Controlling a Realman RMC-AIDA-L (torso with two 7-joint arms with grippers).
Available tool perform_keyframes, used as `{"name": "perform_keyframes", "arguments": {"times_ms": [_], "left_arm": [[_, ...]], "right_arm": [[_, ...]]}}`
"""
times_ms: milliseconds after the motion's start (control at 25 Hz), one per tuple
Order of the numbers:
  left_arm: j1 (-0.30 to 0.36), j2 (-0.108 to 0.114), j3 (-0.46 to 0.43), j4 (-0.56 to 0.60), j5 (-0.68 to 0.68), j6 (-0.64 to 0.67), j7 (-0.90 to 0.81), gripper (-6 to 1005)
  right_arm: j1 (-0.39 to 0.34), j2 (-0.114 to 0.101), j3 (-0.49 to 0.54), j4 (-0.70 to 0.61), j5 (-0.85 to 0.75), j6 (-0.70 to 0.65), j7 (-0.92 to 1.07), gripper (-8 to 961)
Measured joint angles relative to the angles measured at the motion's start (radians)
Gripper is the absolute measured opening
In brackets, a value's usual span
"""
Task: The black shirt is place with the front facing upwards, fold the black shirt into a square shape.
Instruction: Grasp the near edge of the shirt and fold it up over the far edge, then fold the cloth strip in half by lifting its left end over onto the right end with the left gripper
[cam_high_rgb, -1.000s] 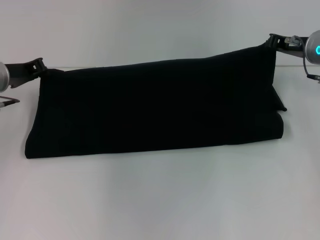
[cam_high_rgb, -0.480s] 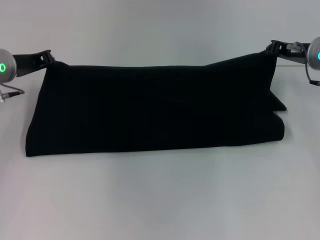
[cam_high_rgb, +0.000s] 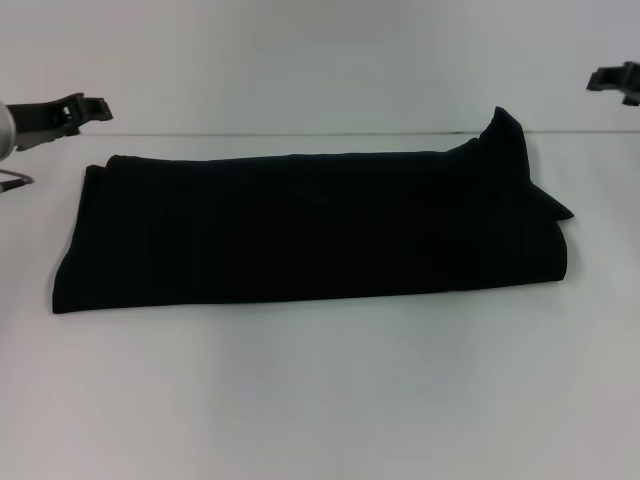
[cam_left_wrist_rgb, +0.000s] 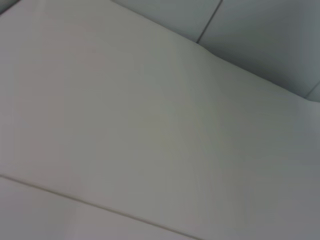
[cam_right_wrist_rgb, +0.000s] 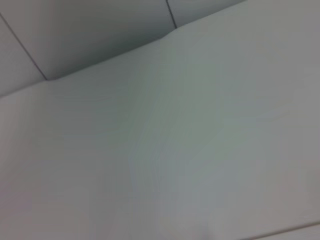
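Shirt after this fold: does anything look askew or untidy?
Yes. The shirt lies as a long folded band on the table, but its far right corner sticks up in a peak instead of lying flat, and a flap pokes out at the right edge. Both claws, left and right, hang clear of it.

Pretty much the only obstacle on the white table is the black shirt, stretched across the middle with one corner poking up at its far right. Bare tabletop is seen in front, behind and past both ends.
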Motion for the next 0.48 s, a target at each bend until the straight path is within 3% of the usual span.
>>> {"name": "perform_keyframes", "arguments": {"times_ms": [80, 240, 480], "left_arm": [[0.029, -0.011, 0.003, 0.043, -0.004, 0.019, 0.007, 458], [0.087, -0.030, 0.001, 0.098, -0.062, 0.102, 0.064, 621], [0.193, -0.036, -0.051, 0.126, -0.334, 0.346, 0.197, 785]], "right_arm": [[-0.053, 0.008, 0.053, -0.076, 0.027, -0.093, -0.006, 495], [-0.198, 0.046, 0.144, -0.181, 0.186, -0.302, -0.124, 618], [-0.405, 0.060, 0.296, -0.087, 0.487, -0.617, -0.387, 798]]}}
